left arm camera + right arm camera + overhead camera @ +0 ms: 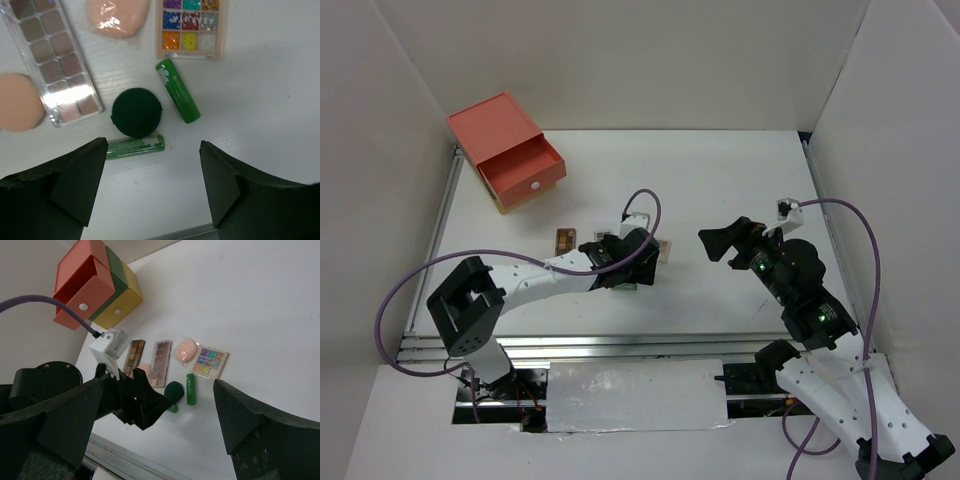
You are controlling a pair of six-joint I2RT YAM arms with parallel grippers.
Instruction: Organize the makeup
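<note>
Left gripper (153, 150) hangs with its fingers spread and nothing in them, right over the matte dark-green round disc (136, 112) and a glossy green tube (135, 146) lying just beside it on the smooth white table (260, 100). A second tube (177, 90), the glittery square palette (190, 27), a long brown palette (52, 60) in clear plastic and a soft peach puff (117, 17) sit close by. Right gripper (718, 246) is off to the side, wide open, gripping nothing.

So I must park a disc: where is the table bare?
Bare: the table right of the multicolour palette and slanted green tube; between the drawer chest and the makeup. Crowded: around the dark-green disc, hemmed by the second tube and the brown palette.
</note>
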